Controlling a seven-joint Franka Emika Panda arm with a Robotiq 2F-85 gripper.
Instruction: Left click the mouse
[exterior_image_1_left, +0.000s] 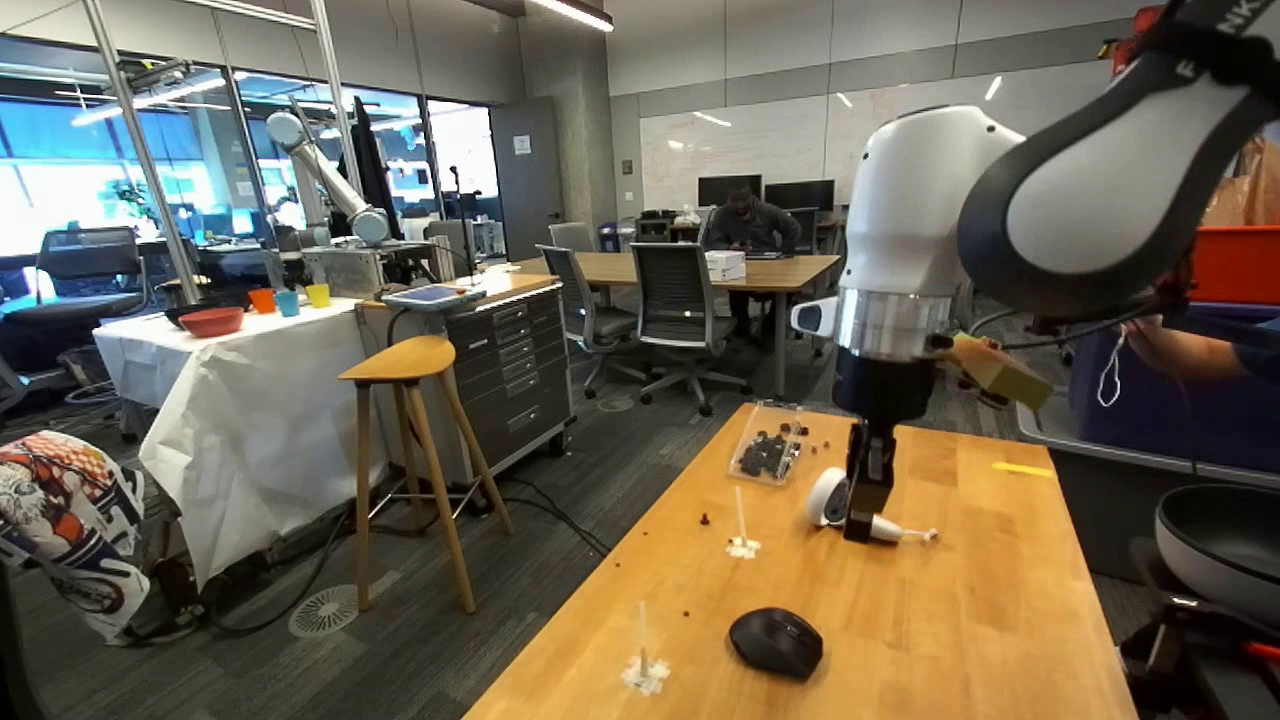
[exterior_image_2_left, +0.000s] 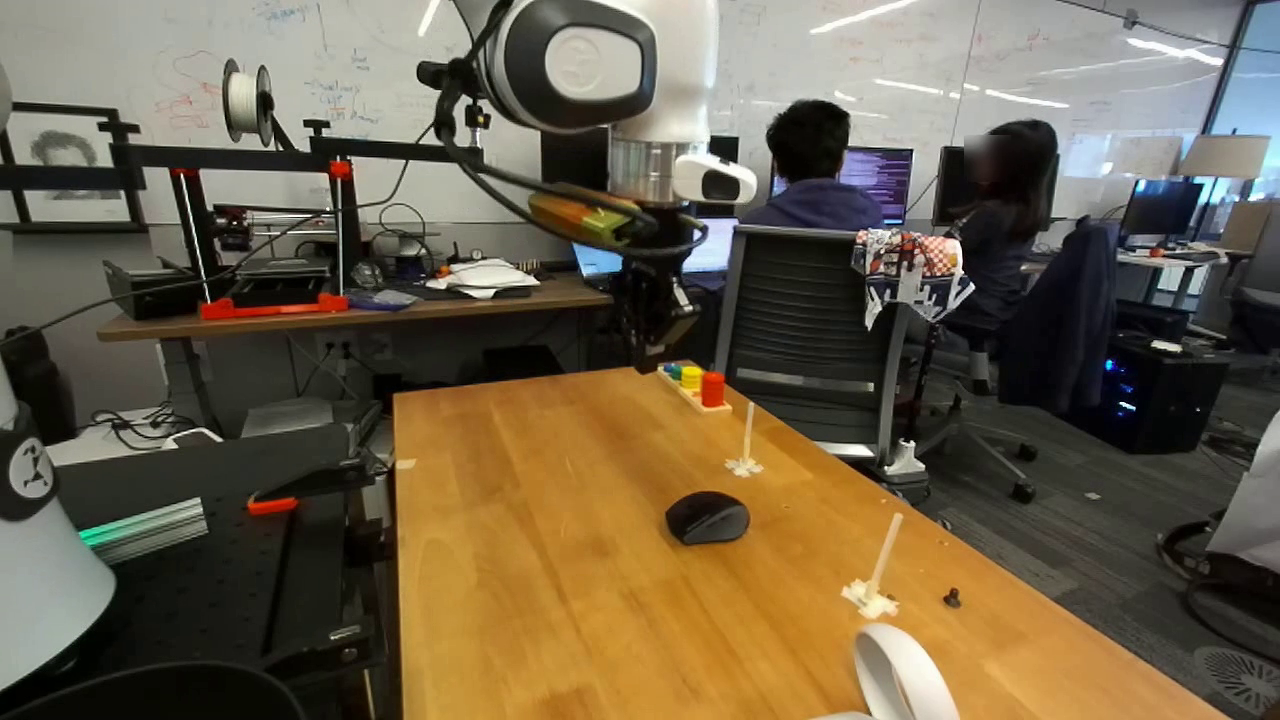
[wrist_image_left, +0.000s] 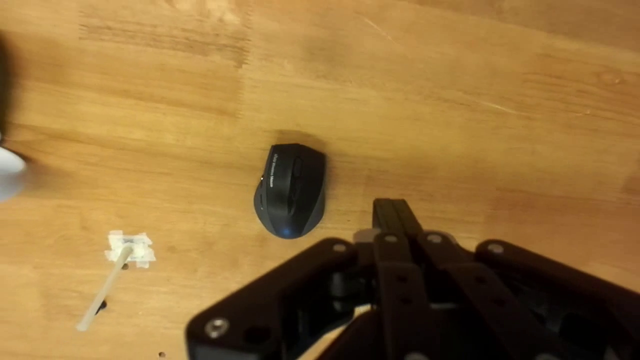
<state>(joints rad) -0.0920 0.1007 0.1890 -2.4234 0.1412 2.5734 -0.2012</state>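
Note:
The black mouse (exterior_image_1_left: 776, 643) lies flat on the wooden table (exterior_image_1_left: 960, 620). It also shows in an exterior view (exterior_image_2_left: 707, 518) and in the wrist view (wrist_image_left: 291, 192), where its scroll wheel end points to the top of the picture. My gripper (wrist_image_left: 390, 202) has its two fingertips pressed together with nothing visible between them. In the wrist view the tips appear to the right of the mouse, apart from it. In both exterior views the gripper (exterior_image_1_left: 862, 535) (exterior_image_2_left: 650, 358) hangs above the table, pointing down; its exact height is hard to tell.
A white ring-and-handle object (exterior_image_1_left: 826, 497) lies on the table, partly behind the gripper in that view. Thin upright sticks (exterior_image_1_left: 741, 515) (exterior_image_2_left: 885, 555) are taped to the table. A clear tray of dark pieces (exterior_image_1_left: 770, 455) and a coloured peg toy (exterior_image_2_left: 712, 390) sit near the edges.

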